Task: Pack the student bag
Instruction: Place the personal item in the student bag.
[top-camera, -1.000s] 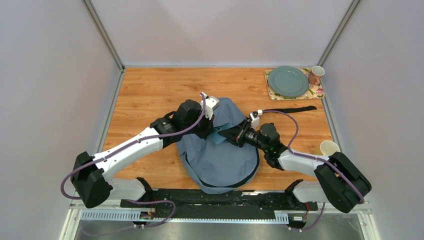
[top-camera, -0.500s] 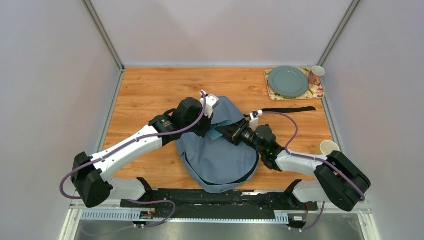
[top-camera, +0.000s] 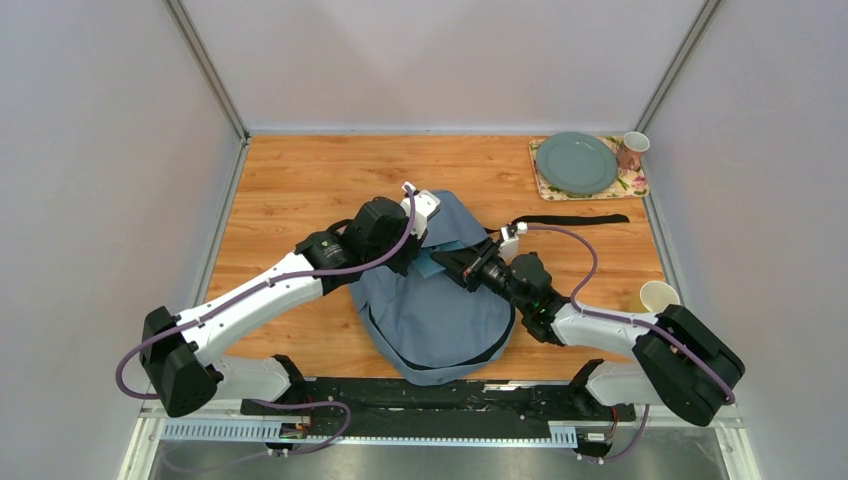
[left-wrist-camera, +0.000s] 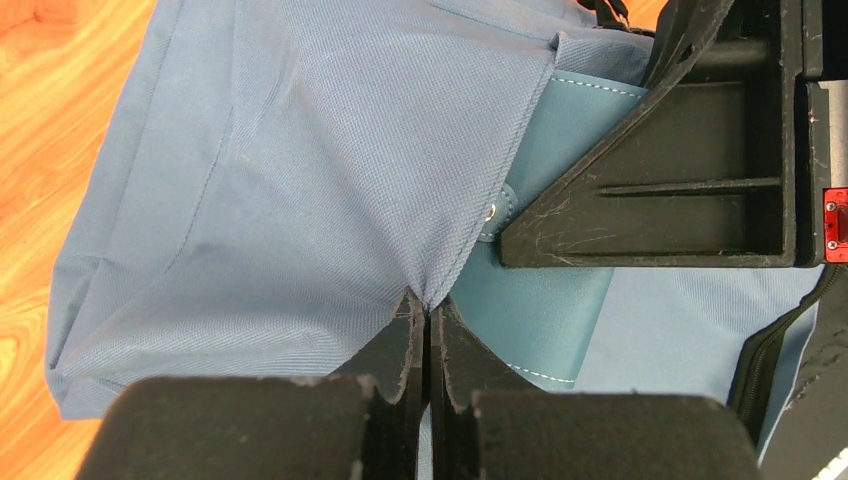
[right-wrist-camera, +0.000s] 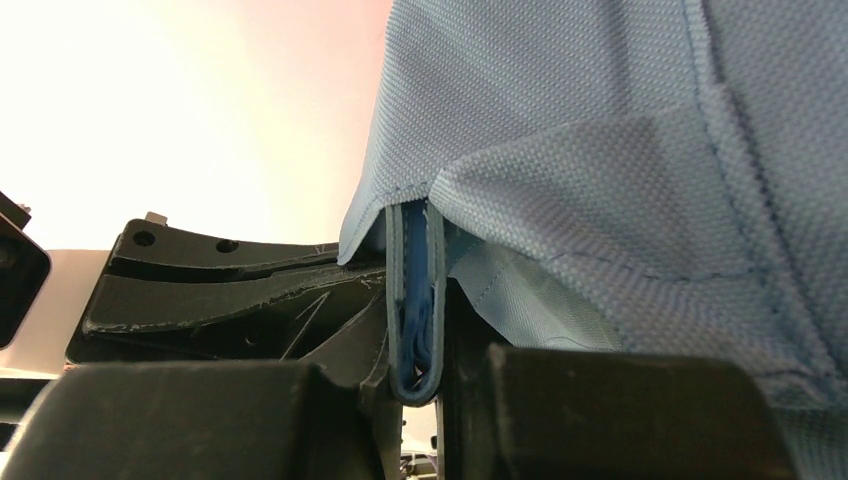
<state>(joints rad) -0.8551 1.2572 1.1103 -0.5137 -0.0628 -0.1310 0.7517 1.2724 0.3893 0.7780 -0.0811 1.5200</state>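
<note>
The student bag (top-camera: 440, 300), a grey-blue backpack, lies in the middle of the table. My left gripper (top-camera: 417, 248) is shut on a fold of the bag's fabric; in the left wrist view (left-wrist-camera: 428, 305) the fabric (left-wrist-camera: 300, 150) peaks up between the closed fingers. My right gripper (top-camera: 452, 262) is shut on a flat teal pouch (top-camera: 436, 264) with white stitching (left-wrist-camera: 545, 310), which is partly under the lifted fabric. In the right wrist view the pouch's folded edge (right-wrist-camera: 415, 300) sits between the fingers of the right gripper (right-wrist-camera: 415, 290), under the bag fabric (right-wrist-camera: 620, 150). The pouch's far end is hidden.
A green plate (top-camera: 575, 163) on a floral mat and a mug (top-camera: 631, 150) stand at the back right. A paper cup (top-camera: 657, 296) stands by the right arm. The bag's black strap (top-camera: 575, 219) trails to the right on the wooden table (top-camera: 300, 180).
My right gripper has risen slightly with the teal pouch. My left gripper keeps its hold, shifted slightly.
</note>
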